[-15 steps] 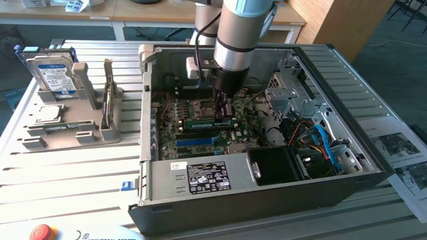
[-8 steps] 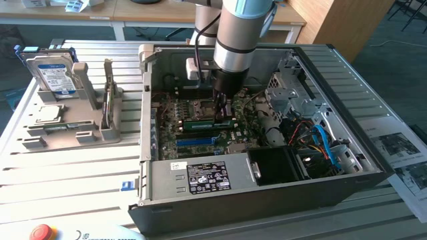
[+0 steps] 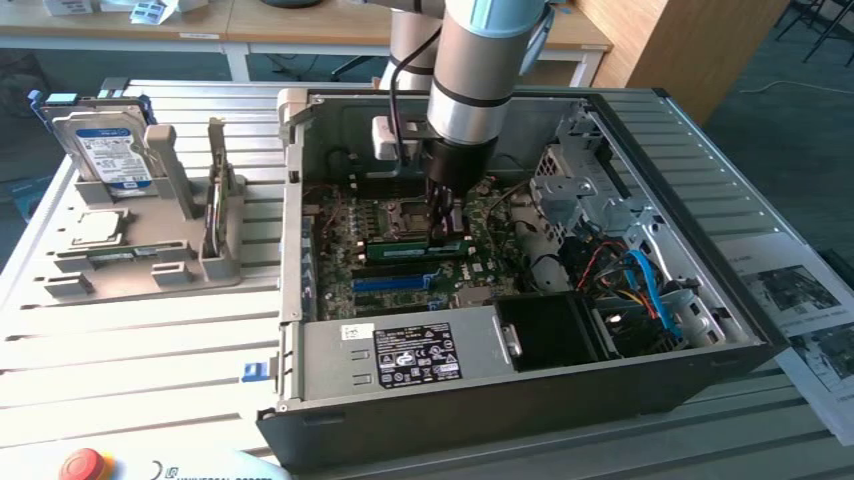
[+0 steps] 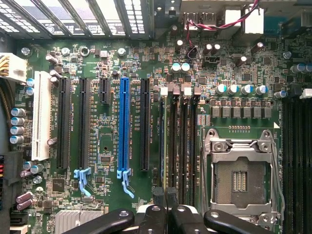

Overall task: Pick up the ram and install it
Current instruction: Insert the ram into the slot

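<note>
Exterior view: claw point(image 3: 445, 232) clenched on ram point(image 3: 407, 245) at motherboard point(image 3: 387, 285) — case point(image 3: 534, 400) on slatted table point(image 3: 134, 340).

We read one brand, "UNIVERSAL ROBOTS", in dark letters on the pale grey pendant casing point(image 3: 200, 470) beside the round red button point(image 3: 83, 465). The black-and-white printed label point(image 3: 416, 357) on the silver box carried marks too fine to read.

Computer case point(image 3: 534, 400) on the table point(image 3: 134, 340); on the exterior view's left, a rack point(image 3: 187, 268) bearing a hard drive point(image 3: 107, 150); ram point(image 3: 414, 244) inside the case, beneath the end effector point(image 3: 447, 228).
</note>
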### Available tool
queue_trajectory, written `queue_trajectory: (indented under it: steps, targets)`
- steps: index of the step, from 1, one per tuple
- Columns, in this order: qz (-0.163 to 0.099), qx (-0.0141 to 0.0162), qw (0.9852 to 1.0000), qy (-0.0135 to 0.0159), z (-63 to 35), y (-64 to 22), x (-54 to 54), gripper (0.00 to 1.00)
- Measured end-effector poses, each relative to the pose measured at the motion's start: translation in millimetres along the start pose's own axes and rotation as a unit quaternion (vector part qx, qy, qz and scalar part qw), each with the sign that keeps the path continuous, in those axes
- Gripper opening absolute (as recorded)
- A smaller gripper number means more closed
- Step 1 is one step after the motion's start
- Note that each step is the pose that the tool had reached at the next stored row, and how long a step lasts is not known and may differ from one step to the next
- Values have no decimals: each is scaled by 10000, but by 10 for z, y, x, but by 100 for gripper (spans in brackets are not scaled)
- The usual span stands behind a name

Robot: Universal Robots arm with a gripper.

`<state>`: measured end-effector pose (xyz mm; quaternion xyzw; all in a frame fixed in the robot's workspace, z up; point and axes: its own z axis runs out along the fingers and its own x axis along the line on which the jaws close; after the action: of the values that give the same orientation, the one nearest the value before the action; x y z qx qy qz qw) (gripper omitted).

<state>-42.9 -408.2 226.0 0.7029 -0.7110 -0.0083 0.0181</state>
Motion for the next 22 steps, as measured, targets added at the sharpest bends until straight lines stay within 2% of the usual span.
queue_trajectory:
  steps: [6, 8, 9, 10, 11, 12, 22]
  targets:
    - [0, 0, 10000, 0, 0, 0, 0, 13]
    - [0, 0, 10000, 0, 0, 0, 0, 24]
    - [0, 0, 10000, 0, 0, 0, 0, 24]
    - [0, 0, 10000, 0, 0, 0, 0, 30]
    - [0, 0, 10000, 0, 0, 0, 0, 30]
    - [0, 0, 10000, 0, 0, 0, 0, 36]
    - [0, 0, 10000, 0, -25, 1, 0, 36]
